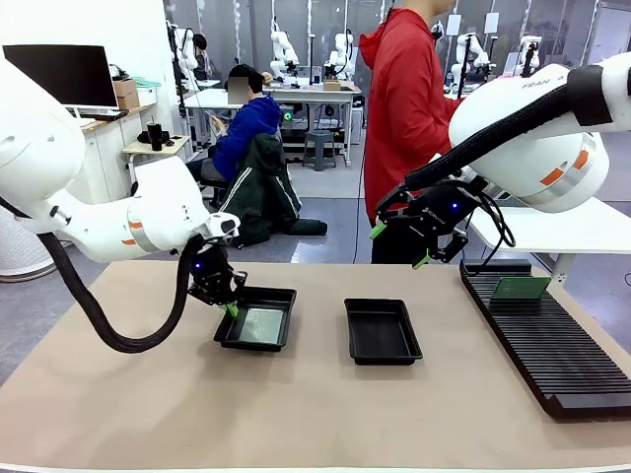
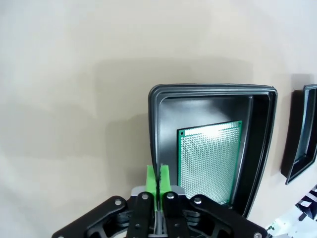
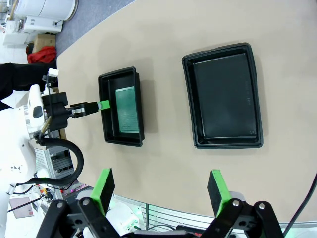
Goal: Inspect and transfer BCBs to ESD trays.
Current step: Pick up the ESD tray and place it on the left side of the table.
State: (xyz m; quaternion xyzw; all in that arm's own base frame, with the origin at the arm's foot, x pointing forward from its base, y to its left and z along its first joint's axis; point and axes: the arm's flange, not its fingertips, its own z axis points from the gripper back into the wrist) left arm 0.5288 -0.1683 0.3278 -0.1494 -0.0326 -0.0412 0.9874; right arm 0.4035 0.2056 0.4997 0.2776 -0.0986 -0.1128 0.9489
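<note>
One green BCB [image 1: 260, 325] lies flat in the left ESD tray [image 1: 284, 296]. My left gripper [image 1: 230, 306] hangs over that tray's left rim, its green pads pinching the rim between them. In the left wrist view the shut gripper [image 2: 158, 179] sits on the tray's rim [image 2: 213, 89], and the BCB [image 2: 210, 158] lies toward the right wall. The second ESD tray [image 1: 382, 332] holds nothing. My right gripper [image 1: 399, 247] is open, high above the table. Below its spread fingers [image 3: 105, 186] are both trays [image 3: 225, 96] [image 3: 106, 106] and the BCB [image 3: 125, 116].
A long black ribbed rack [image 1: 544, 340] runs along the table's right side, with another green board [image 1: 521, 288] standing at its far end. A person in a red jacket [image 1: 404, 108] stands behind the table. Bare tabletop lies in front of the trays.
</note>
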